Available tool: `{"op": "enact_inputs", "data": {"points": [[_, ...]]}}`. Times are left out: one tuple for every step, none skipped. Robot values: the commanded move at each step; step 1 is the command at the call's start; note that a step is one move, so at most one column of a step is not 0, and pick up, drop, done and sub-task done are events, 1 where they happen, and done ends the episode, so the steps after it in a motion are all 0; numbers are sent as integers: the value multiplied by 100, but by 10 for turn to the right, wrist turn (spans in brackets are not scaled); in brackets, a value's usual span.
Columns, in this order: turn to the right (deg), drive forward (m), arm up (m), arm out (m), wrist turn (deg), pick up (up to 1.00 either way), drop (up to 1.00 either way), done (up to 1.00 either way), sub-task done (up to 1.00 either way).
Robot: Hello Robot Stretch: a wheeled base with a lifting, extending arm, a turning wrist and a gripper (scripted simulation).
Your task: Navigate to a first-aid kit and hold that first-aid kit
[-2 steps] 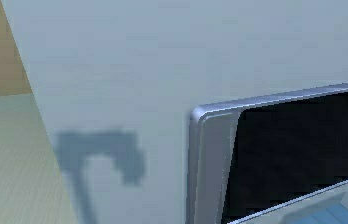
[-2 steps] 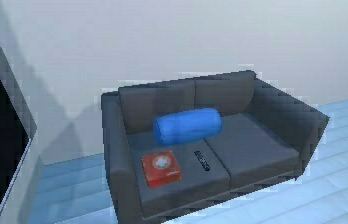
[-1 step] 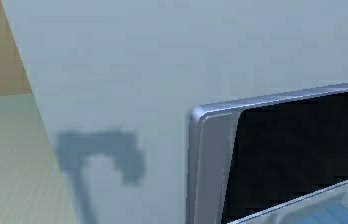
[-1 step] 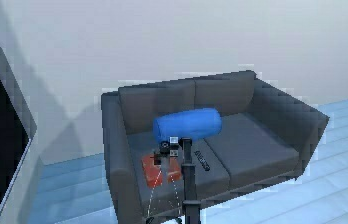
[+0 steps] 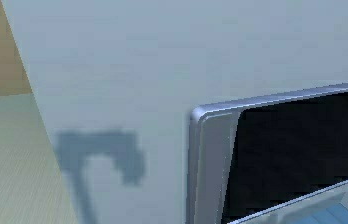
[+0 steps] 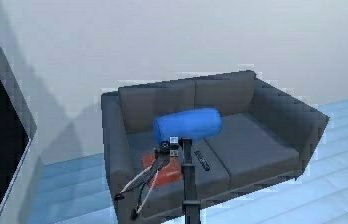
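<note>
Your arm side view looks onto a dark grey sofa (image 6: 272, 120) that stands against a pale wall (image 6: 72, 50) on a light blue floor (image 6: 327, 190). A red box (image 6: 152, 160), flat and low, lies on the seat toward the sofa's end at the view's left. Its colour suits a first-aid kit, though you can make out no markings on it. A blue cylindrical cushion (image 6: 187, 126) rests across the seat just above and to the right of the red box. A small dark oblong thing (image 6: 206, 166) lies on the seat cushion to the right of the arm.

The arm (image 6: 189, 195) rises as a dark bar from the bottom edge and ends just under the blue cushion. The pincer (image 6: 128, 205) reaches off to its left. Its dark body sits right at the red box, and its two thin fingers (image 6: 142, 185) slant down and left across the front of the seat. The red box lies at or behind the pincer's body, resting on the seat, so you cannot tell whether the pincer touches it or holds anything. You cannot tell how the fingers are set either.

A flat screen (image 6: 0, 130) with a silver frame stands at that view's left edge. In your forward view the same screen (image 5: 292, 150), dark inside its silver frame, fills the lower right in front of a pale wall (image 5: 132, 70).
</note>
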Motion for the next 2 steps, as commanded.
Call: {"op": "enact_inputs", "data": {"points": [[0,0,0,0,450,0,0,0,0],[0,0,0,0,450,0,0,0,0]]}}
